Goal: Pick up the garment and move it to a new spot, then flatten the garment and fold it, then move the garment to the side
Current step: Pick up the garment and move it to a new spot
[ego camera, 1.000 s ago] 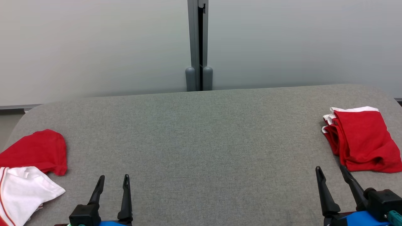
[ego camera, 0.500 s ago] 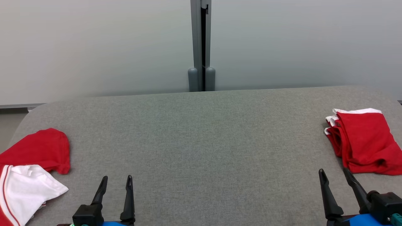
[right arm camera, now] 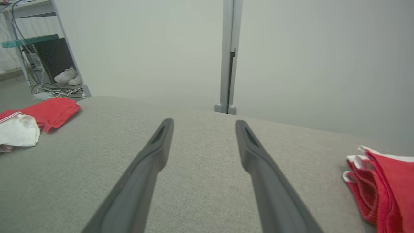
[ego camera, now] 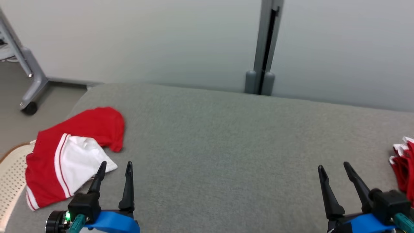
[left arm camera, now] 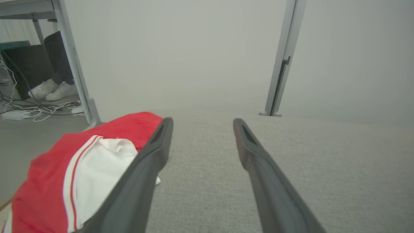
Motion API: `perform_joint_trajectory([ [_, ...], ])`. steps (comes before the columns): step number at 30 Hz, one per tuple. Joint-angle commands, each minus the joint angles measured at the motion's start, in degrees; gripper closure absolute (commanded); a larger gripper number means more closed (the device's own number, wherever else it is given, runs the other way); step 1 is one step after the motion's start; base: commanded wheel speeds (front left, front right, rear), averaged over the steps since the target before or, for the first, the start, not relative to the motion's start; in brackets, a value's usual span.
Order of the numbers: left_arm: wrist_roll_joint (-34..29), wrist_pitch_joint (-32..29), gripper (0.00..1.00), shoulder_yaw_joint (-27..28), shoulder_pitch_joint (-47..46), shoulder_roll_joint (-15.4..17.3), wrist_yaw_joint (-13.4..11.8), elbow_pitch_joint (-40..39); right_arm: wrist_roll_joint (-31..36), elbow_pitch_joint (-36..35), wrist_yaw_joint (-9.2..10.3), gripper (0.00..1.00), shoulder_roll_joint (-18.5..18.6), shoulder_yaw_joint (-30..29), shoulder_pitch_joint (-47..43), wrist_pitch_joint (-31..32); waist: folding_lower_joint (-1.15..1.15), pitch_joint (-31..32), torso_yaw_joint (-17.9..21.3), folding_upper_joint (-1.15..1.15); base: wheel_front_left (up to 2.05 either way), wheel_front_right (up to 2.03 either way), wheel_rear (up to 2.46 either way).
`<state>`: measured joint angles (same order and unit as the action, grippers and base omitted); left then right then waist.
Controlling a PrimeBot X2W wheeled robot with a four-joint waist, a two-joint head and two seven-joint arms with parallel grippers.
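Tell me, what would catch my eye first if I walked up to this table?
The crumpled red and white garment at the left edge of the grey table stands out most, just beside the open left gripper. A folded red stack lies at the far right edge, near the open right gripper.

You're in a lab-like office space: grey partition panels at twelve o'clock, a castered desk leg at ten, computer tower and floor cables beyond.
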<state>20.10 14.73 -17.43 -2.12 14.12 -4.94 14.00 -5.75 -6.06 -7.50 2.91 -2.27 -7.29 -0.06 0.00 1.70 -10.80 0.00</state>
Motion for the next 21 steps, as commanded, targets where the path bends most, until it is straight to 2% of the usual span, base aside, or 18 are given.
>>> perform_joint_trajectory([
  [1,0.0,0.3,0.00,0.6,-1.6,0.6,0.5,0.2,0.0,-0.6,0.01,0.00,0.0,0.5,1.3,0.2,0.00,-2.2,-4.5,0.00,0.00,0.00,0.00],
  [11,0.1,0.5,0.00,3.5,-3.3,1.3,1.6,-0.3,-0.1,-1.6,0.01,0.00,0.0,2.0,2.4,0.9,0.00,-3.0,-12.6,0.00,0.00,0.00,0.00],
  [17,-0.6,0.5,0.00,5.5,-4.2,0.5,2.2,-0.7,0.4,-2.6,0.02,0.00,0.0,1.9,3.1,1.4,0.00,-4.8,-14.3,0.00,0.00,0.00,0.00],
  [21,-0.7,0.5,0.00,6.5,-6.4,-0.3,3.0,0.9,1.4,-4.0,0.02,0.00,0.0,2.3,4.4,2.5,0.00,-8.0,-13.9,0.00,0.00,0.00,0.00],
])
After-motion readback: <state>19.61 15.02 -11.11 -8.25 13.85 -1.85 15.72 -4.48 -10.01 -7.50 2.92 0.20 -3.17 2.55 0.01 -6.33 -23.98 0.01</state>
